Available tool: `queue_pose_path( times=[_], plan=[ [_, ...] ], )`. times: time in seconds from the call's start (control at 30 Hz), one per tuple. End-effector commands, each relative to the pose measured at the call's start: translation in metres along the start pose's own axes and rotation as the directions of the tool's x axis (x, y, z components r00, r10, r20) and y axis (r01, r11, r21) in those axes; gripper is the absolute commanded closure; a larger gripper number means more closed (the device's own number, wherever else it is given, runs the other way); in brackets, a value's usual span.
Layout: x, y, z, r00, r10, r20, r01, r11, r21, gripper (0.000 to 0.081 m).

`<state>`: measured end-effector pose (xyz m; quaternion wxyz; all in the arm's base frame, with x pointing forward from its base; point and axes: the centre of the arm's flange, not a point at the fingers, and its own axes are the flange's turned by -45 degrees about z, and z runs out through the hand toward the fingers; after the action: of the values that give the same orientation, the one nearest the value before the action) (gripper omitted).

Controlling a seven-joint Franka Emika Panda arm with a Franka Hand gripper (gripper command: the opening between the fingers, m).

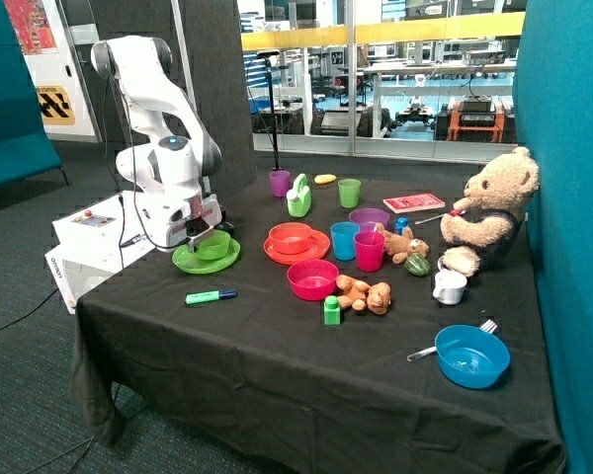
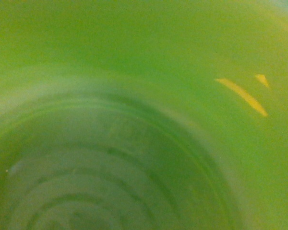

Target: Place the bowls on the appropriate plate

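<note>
I see my gripper (image 1: 200,237) down at the small lime green plastic bowl (image 1: 213,244), at the rim on the arm's side. If it clamps that rim or not, I cannot tell — the wrist view shows only the green inside of the bowl (image 2: 110,182), with its round ridges, very close. This bowl sits on the round lime green plastic plate (image 1: 190,263), near the table corner below the white robot arm (image 1: 163,138).

The small orange-red plastic bowl (image 1: 291,237) sits on the round orange-red plate (image 1: 318,251), just beside the green one toward the middle of the table covered with black cloth (image 1: 277,375). So each bowl lies on the plate of its own colour.

Farther out — a larger pink bowl (image 1: 312,279) stands in front of the orange-red plate, a green and blue marker pen (image 1: 211,295) lies in front of the green plate, and a big blue bowl (image 1: 471,355) is near the far front corner. A brown teddy bear (image 1: 486,212) sits at the teal wall.
</note>
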<state>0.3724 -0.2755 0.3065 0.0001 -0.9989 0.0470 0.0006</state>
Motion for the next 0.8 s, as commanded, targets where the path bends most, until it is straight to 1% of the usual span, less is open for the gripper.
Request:
queue_pose_path(
  times=[0.0,0.3,0.5,0.57,0.77],
  plan=[
    [0.001,-0.004,0.000,1.000,-0.010,-0.0012,0.010,1.000,-0.0002,0.0289],
    [0.002,-0.006,0.001,1.000,-0.013,-0.0012,0.013,1.000,-0.0002,0.0240],
    [0.002,-0.007,-0.001,1.000,-0.019,-0.0012,0.019,1.000,-0.0002,0.0225],
    [0.002,-0.008,-0.002,1.000,-0.016,-0.0012,0.016,1.000,-0.0002,0.0235],
    [0.007,-0.017,-0.011,0.999,-0.049,-0.0012,0.049,0.999,-0.0002,0.0272]
  ],
)
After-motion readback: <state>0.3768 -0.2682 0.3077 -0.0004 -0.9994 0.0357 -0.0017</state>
